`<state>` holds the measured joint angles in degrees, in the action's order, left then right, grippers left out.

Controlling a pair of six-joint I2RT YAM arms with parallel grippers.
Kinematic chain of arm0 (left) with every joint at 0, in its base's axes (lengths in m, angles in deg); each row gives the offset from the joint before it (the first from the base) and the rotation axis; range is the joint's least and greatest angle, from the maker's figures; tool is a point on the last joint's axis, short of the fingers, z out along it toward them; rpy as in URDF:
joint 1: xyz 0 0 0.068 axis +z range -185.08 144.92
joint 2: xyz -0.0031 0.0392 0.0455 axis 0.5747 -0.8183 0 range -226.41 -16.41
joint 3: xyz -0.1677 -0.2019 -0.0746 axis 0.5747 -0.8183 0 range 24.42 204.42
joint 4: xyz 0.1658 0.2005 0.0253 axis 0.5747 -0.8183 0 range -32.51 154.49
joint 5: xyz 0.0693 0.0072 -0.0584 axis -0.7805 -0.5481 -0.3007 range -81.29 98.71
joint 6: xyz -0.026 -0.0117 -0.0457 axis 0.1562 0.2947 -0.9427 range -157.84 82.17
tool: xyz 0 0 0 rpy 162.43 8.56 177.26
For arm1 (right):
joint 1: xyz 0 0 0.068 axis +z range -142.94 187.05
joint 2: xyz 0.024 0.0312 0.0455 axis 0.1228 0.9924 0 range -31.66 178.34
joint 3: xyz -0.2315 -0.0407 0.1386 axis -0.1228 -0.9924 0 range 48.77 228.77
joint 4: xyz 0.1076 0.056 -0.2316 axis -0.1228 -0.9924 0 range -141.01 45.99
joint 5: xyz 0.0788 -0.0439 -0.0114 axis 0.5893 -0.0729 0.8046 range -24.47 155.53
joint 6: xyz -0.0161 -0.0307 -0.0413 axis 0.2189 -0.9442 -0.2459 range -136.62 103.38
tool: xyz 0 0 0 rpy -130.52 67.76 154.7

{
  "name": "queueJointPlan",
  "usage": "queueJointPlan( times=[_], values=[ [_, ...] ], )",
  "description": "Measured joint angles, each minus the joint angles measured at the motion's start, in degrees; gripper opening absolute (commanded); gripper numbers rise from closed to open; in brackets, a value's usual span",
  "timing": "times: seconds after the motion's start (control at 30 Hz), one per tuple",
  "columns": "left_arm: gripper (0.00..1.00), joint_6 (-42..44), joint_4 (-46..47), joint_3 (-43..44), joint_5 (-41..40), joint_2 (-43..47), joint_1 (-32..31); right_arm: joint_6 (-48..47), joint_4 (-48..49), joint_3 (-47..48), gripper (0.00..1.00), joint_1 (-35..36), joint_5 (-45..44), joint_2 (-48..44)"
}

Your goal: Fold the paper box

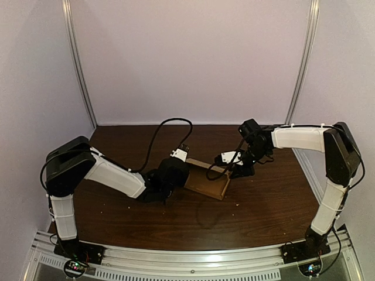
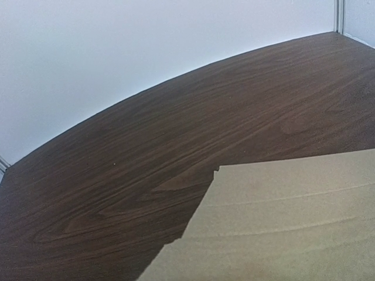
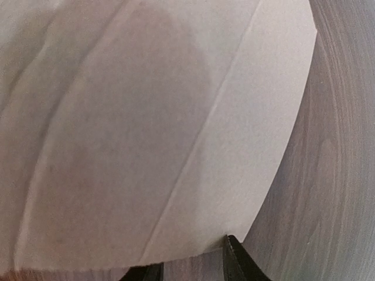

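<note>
Left end effector (image 1: 186,174) sits at the near-left edge of the flat brown cardboard paper box (image 1: 208,181). Its fingers are hidden under its own black wrist in the overhead view and do not appear in its wrist view, so how wide it stands cannot be told. At the near edge of the dark wood-grain bench (image 1: 193,225) runs a ribbed silver metal rail (image 1: 187,266), with both arm bases bolted to it. The left arm rises from the rail, bends at a black joint and reaches rightward along a white forearm to the box. In the left wrist view the cardboard (image 2: 281,225) fills the lower right corner, lying on the bench (image 2: 146,158), with faint crease lines across it

The box lies near the middle of the bench, between the two arms, with low raised walls along its right and far sides. The right end effector (image 1: 235,165) comes down at the far-right corner of the box. In its wrist view two dark fingertips (image 3: 234,262) show at the bottom with a narrow gap between them, right at the edge of a creased cardboard panel (image 3: 146,129). Whether they pinch that edge cannot be told. Bare bench (image 3: 340,175) shows to the right of the panel

Beyond the box, a black cable (image 1: 159,133) loops over the bench, and pale plain walls (image 1: 187,58) close the far side
</note>
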<state>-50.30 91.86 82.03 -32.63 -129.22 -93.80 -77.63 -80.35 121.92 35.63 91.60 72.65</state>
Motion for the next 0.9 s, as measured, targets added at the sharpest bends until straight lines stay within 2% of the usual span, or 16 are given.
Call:
queueJointPlan(
  times=[0.17, 0.33, 0.43, 0.53, 0.63, 0.77, 0.9],
  values=[
    [0.00, 0.2, 4.3, -4.3, 1.7, -0.1, 0.0, -2.9, -6.4, -3.5, 0.44, 0.1, -1.0, -5.3],
    [0.00, 0.8, 7.6, -6.4, 2.6, -0.5, -0.2, -3.5, -14.6, -3.6, 0.45, 0.1, -1.2, -13.2],
    [0.00, 1.3, 9.6, -7.1, 2.8, -1.0, -0.2, 1.4, -16.0, -2.4, 0.44, 0.1, 0.2, -17.0],
    [0.00, 1.9, 11.3, -8.0, 3.1, -1.1, -0.3, 10.7, -12.8, 0.8, 0.41, 0.7, 2.3, -17.9],
    [0.00, 2.5, 12.3, -8.8, 3.1, -1.1, -0.8, 18.8, -8.5, 5.2, 0.34, 2.8, 2.7, -14.8],
    [0.13, 3.4, 12.9, -9.4, 3.1, -1.0, -1.7, 26.3, -4.6, 12.1, 0.30, 6.5, 3.1, -4.7],
    [0.21, 4.2, 10.5, -12.4, 3.8, 0.3, -3.1, 29.5, -5.0, 13.6, 0.28, 8.9, 3.0, 5.4]
  ],
)
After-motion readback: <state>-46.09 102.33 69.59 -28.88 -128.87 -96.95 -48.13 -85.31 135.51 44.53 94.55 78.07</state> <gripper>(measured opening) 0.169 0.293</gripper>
